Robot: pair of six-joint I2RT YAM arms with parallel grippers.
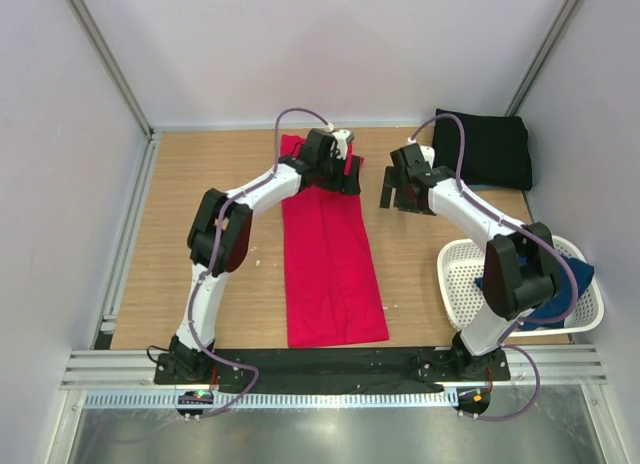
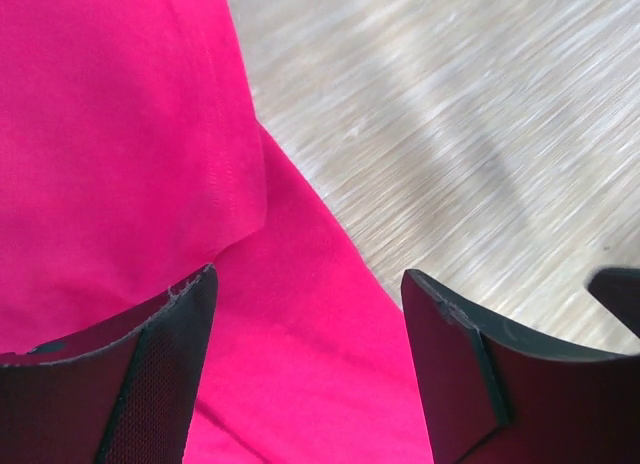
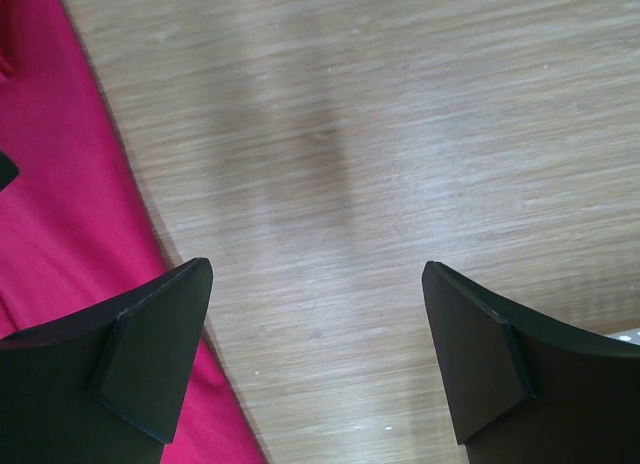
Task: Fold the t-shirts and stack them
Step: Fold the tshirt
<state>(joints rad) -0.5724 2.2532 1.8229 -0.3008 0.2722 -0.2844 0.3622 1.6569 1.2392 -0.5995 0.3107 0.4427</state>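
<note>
The bright red t-shirt (image 1: 330,259) lies folded into a long strip down the middle of the table. It also fills much of the left wrist view (image 2: 120,154). My left gripper (image 1: 340,167) is open just above the strip's far end, its jaws wide over the red cloth (image 2: 305,324). My right gripper (image 1: 400,189) is open and empty over bare wood (image 3: 315,314), right of the strip; the red edge shows in the right wrist view (image 3: 60,214). A black t-shirt (image 1: 483,149) lies folded at the far right. A navy t-shirt (image 1: 560,289) lies in the basket.
The white perforated basket (image 1: 460,274) stands at the near right, under my right arm. Grey walls close in the table on the left, right and far sides. A metal rail runs along the near edge.
</note>
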